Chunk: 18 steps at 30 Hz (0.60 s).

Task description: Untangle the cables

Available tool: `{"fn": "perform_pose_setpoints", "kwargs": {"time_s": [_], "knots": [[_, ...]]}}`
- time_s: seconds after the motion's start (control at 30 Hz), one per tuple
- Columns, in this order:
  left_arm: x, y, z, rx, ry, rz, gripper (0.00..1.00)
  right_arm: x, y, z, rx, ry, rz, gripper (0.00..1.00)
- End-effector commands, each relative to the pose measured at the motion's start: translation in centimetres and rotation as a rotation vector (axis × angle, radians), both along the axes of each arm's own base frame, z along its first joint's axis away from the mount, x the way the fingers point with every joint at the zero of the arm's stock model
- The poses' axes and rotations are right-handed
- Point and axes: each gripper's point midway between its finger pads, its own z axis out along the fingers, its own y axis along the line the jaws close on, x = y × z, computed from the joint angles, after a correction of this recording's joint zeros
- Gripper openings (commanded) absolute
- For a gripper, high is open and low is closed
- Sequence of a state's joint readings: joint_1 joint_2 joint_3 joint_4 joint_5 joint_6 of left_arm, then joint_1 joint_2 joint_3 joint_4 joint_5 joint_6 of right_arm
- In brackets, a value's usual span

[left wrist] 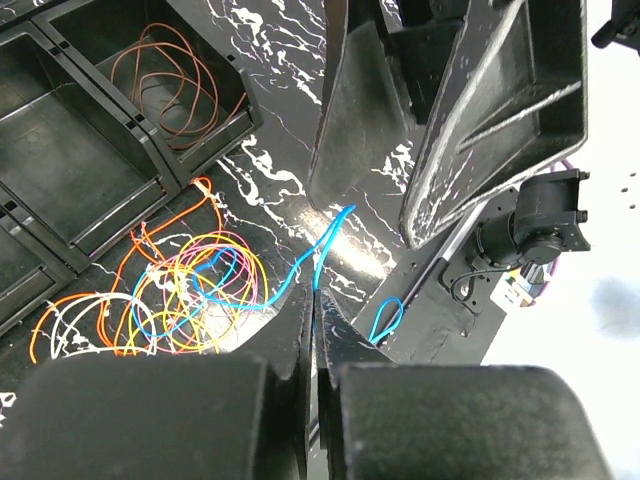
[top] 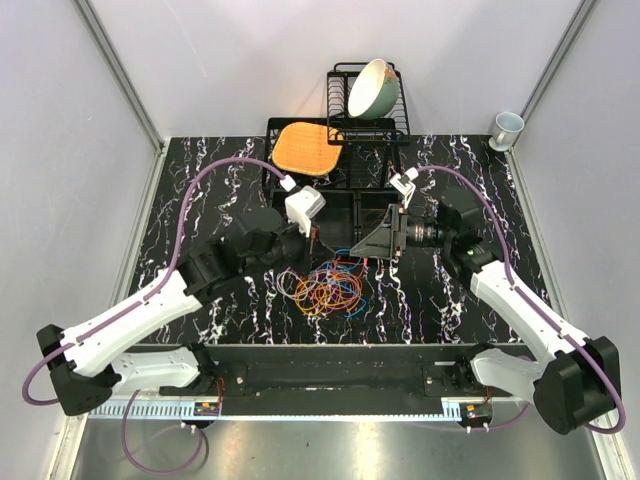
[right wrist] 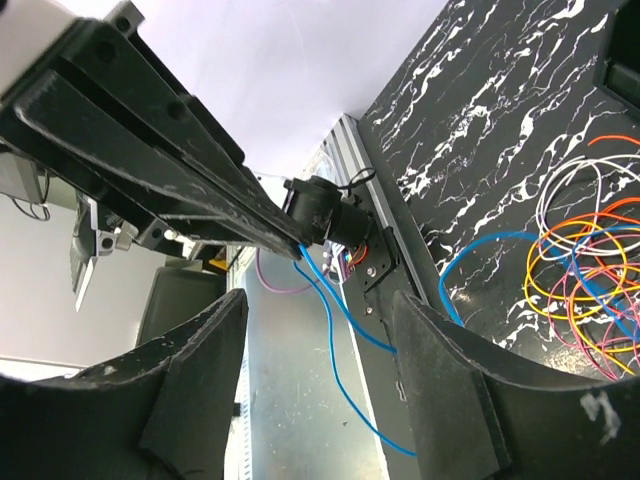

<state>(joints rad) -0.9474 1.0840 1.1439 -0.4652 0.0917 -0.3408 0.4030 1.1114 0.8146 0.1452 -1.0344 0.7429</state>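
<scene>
The cables (top: pixel 322 288) lie in a tangle of orange, yellow, pink, white and blue loops on the black marbled table, between the two arms. The tangle also shows in the left wrist view (left wrist: pixel 190 285) and in the right wrist view (right wrist: pixel 590 290). My left gripper (left wrist: pixel 315 300) is shut on a blue cable (left wrist: pixel 325 240) that leads back into the tangle; it hovers just behind the tangle (top: pixel 316 238). My right gripper (right wrist: pixel 318 300) is open and empty, its jaws on either side of the hanging blue cable (right wrist: pixel 335 330), just right of the left gripper (top: pixel 362 250).
A black divided tray (top: pixel 352 195) stands behind the grippers, and one of its bins holds a brown cable loop (left wrist: pixel 170 80). On and behind it are an orange woven mat (top: pixel 305 147), a dish rack (top: pixel 395 125) with a bowl (top: pixel 372 88), and a cup (top: pixel 507 128) at far right.
</scene>
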Motion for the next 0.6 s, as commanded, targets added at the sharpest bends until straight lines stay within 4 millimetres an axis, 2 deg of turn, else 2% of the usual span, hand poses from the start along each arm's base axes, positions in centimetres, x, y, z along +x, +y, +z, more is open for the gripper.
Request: {"fn": "perform_pose_setpoints", "kwargs": {"time_s": [0.0,0.13,0.17,0.23,0.3,0.37,0.4,0.57], "knots": [[-0.1,0.0,4.5,-0.124,-0.059,-0.011,0.0,-0.1,0.4,1.1,0.01,-0.06,0.017,0.64],[0.7,0.6,4.5,-0.127,-0.056,0.034,0.0,-0.4,0.6,1.0,0.007,-0.06,0.032,0.53],[0.9,0.7,4.5,-0.127,-0.054,0.042,0.0,-0.5,0.6,1.0,0.008,-0.062,0.035,0.46],[1.4,0.9,4.6,-0.138,-0.053,0.069,0.0,-0.7,0.8,0.9,0.006,-0.058,0.038,0.39],[1.8,1.0,4.4,-0.144,-0.051,0.096,0.0,-0.7,0.8,0.8,0.005,-0.054,0.035,0.22],[2.4,1.2,4.1,-0.145,-0.04,0.127,0.0,-0.7,0.9,1.1,0.007,-0.057,0.027,0.1],[2.7,1.3,3.8,-0.136,-0.037,0.147,0.0,-0.8,0.9,1.3,0.01,-0.056,0.026,0.0],[3.6,1.7,2.0,-0.096,-0.006,0.211,0.0,-0.6,0.6,1.6,0.005,-0.057,-0.018,0.0]]}}
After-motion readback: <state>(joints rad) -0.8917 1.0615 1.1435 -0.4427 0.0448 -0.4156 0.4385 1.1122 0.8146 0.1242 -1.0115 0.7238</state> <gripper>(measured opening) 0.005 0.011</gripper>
